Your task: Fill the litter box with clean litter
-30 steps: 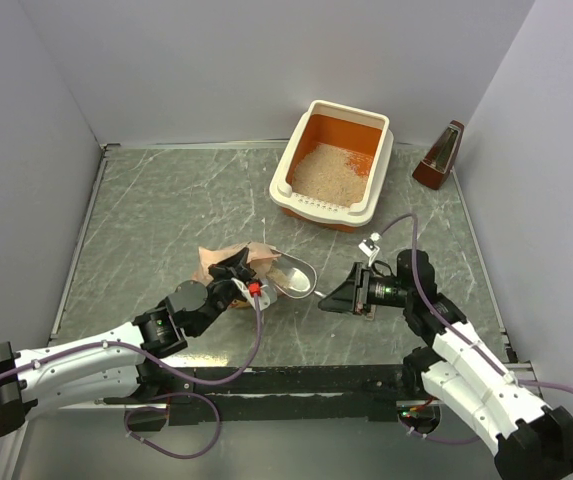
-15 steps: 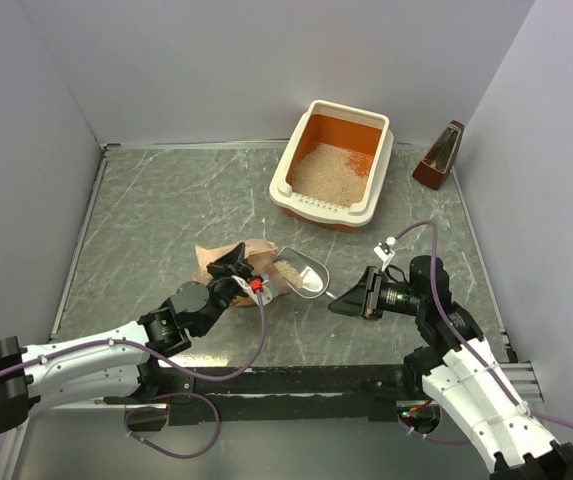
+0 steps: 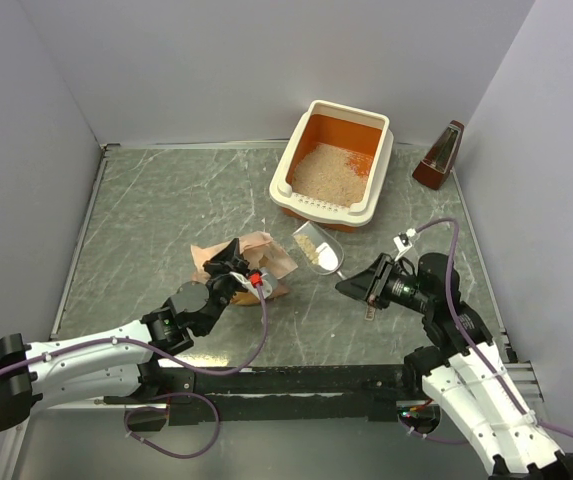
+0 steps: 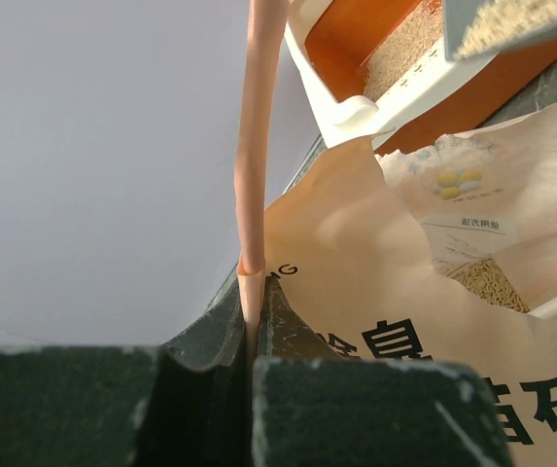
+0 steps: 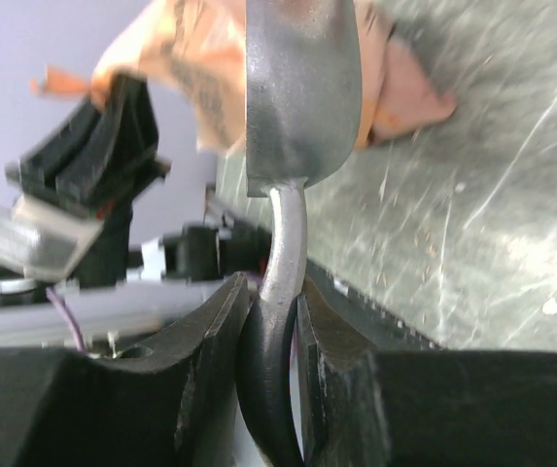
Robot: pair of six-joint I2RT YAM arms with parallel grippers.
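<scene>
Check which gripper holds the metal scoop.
The right gripper: its jaws clamp the grey scoop by its handle. The left gripper pinches the edge of the peach-pink bag instead.

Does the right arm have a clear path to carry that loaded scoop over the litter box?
Probably yes: the scoop hangs just short of the litter box with nothing between; the bag lies aside.

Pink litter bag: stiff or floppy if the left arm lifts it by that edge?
Probably floppy: the bag is thin film, pinched flat in the left end effector, and looks creased. Likely bottom-heavy, with litter sitting low inside, so it should sag. May spill if tipped; its mouth gapes open.
</scene>
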